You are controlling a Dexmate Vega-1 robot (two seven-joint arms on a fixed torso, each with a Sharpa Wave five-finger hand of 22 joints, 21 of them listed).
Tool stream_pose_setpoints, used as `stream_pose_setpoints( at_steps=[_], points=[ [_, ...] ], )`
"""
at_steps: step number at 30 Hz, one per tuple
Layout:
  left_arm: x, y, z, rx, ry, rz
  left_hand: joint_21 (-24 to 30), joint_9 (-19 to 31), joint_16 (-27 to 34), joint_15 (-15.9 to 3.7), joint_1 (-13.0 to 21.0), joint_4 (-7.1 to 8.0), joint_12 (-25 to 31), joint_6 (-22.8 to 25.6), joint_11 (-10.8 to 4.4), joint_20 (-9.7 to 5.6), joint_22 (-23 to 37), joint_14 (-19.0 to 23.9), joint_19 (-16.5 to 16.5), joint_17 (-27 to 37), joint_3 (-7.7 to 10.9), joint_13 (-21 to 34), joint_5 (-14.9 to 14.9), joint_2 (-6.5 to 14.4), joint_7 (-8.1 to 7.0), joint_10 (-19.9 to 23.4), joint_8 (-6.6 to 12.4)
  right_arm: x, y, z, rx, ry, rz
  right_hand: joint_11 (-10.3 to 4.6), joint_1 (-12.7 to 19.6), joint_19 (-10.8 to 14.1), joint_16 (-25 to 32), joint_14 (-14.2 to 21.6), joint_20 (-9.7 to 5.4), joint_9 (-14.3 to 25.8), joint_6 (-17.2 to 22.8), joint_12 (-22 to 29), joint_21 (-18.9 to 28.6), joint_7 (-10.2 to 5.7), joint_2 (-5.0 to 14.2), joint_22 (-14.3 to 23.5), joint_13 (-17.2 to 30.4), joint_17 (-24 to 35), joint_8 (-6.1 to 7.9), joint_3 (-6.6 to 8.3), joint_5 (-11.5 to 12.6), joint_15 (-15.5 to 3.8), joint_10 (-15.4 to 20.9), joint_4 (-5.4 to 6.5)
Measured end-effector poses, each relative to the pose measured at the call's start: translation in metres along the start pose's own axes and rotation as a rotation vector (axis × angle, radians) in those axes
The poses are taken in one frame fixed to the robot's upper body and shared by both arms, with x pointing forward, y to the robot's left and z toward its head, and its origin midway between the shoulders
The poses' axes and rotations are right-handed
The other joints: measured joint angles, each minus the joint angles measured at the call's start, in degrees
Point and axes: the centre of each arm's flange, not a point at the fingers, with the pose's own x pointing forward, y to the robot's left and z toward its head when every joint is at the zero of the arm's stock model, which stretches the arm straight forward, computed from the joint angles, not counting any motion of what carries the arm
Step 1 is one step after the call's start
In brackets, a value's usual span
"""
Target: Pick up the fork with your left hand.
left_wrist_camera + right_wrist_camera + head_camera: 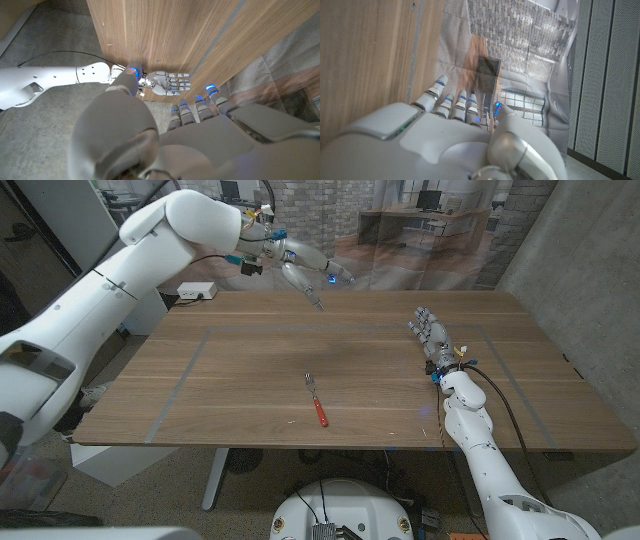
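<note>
Head view: red-handled metal fork (pixel 316 401) lay mid-table, untouched. Left hand (pixel 300 268) raised over far edge, fingers spread, empty. Approach step; next needed descent toward fork handle.

Fork (pixel 316 400), red handle toward robot, lies mid wooden table (pixel 240 370). Left hand (pixel 300 268) raised above far edge, fingers apart, holding nothing. Right hand (pixel 433 340) hovers over table's right side, fingers extended, empty
</note>
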Motion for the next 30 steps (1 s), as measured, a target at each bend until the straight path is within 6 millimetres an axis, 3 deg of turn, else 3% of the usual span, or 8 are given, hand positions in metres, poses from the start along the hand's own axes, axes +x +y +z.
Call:
stream_pose_setpoints(
  at_steps=[7,16,30],
  points=[
    [0.000,0.009,0.011,0.055,0.001,-0.038,-0.83,0.00,-0.35,0.07,1.21,0.24,0.01,-0.76,0.06,0.34,0.00,-0.86,-0.33,0.00,-1.19,0.27,0.24,-0.76,-0.31,-0.57,0.00,0.001,0.000,0.003,-0.008,-0.009,0.002,0.00,0.00,0.00,0.00,0.00,0.00,0.00,0.21,0.00,0.00,-0.21,0.00,0.00,0.00,0.00,0.00,0.00,0.03,0.00,0.00,0.00],
    [0.002,0.018,0.027,0.131,-0.009,-0.099,-1.67,0.28,-0.35,0.25,2.64,0.56,0.02,-0.81,-1.16,0.73,-0.01,-1.62,-1.36,0.00,-2.60,0.27,0.63,-0.85,-1.23,-0.67,0.01,0.001,0.000,0.007,-0.013,-0.024,-0.007,0.00,0.01,-0.01,0.00,0.21,0.00,0.00,0.21,0.00,0.00,-0.21,0.00,0.00,0.00,0.00,0.00,0.00,0.04,0.22,-0.01,0.00],
    [0.006,0.018,0.045,0.210,-0.031,-0.165,-2.73,0.27,-0.35,0.37,3.61,1.20,0.02,-0.72,-1.24,1.45,0.27,-3.54,-2.69,-0.01,-3.73,0.53,0.85,-0.31,-1.31,-0.59,0.05,-0.004,0.000,0.010,-0.019,-0.036,-0.024,0.00,-0.22,0.40,0.00,0.61,0.00,0.00,0.73,0.00,0.00,-0.11,-0.22,0.00,0.00,0.00,0.00,0.00,0.04,0.00,0.61,0.00]
  ],
)
